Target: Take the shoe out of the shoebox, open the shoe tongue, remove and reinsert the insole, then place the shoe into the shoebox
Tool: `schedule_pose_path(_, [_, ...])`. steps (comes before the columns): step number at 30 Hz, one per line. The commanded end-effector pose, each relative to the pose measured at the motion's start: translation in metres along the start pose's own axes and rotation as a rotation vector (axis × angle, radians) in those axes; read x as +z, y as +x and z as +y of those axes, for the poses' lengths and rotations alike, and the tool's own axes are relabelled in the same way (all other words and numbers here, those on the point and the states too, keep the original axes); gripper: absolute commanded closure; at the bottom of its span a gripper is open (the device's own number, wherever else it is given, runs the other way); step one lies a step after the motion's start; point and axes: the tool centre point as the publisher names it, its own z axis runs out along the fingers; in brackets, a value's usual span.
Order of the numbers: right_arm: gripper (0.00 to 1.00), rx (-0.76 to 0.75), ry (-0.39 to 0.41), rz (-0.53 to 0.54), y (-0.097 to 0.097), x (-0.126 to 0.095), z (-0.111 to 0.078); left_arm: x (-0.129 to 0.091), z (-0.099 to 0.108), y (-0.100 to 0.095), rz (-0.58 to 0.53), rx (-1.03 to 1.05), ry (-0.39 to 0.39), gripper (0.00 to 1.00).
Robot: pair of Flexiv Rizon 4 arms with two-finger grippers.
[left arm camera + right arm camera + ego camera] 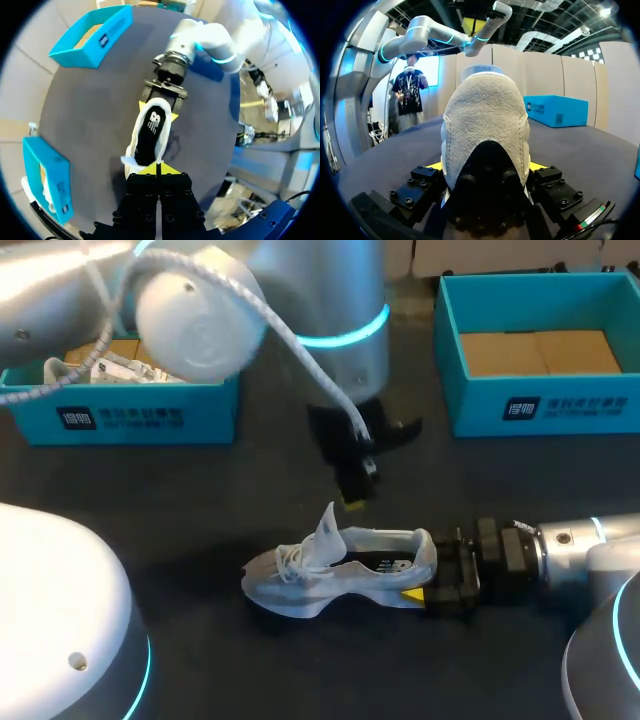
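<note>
shoe out on the table, heel clamped by the right arm

open dark table (200, 500) surrounds the shoe (340, 570) on every side. in the head view a wide bare strip runs between it and the two boxes along the frame's upper edge. the shoe lies on its sole in the lower middle of the frame, toe toward the left, heel toward the right, well apart from both boxes.

the right gripper (432, 570) comes in from the right edge. its yellow tips press the heel from both sides, so it grips the shoe. the left gripper (157, 169) hangs above the shoe's front half with its yellow tips closed together. nothing shows between them.

the tongue (328, 528) stands up, and the shoe mouth is wide open over the dark insole (150, 131) inside.

the left shoebox (130, 415), at upper left, holds a white bundle with cords (100, 368). the right shoebox (540, 405), at upper right, shows its brown cardboard floor.
</note>
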Motion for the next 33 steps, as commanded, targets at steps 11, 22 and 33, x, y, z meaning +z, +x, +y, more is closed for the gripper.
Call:
schedule_pose_path(11, [1.0, 0.0, 0.005, 0.001, 0.001, 0.0, 0.001, 0.026, -0.013, 0.004, 0.034, 0.053, 0.001, 1.0])
schedule_pose_path(22, [1.0, 0.0, 0.005, 0.001, 0.001, 0.0, 0.001, 0.059, -0.038, -0.012, 0.002, 0.071, -0.045, 1.0])
schedule_pose_path(33, [1.0, 0.0, 0.005, 0.001, 0.001, 0.0, 0.001, 0.11, -0.043, -0.033, 0.091, 0.167, -0.076, 1.0])
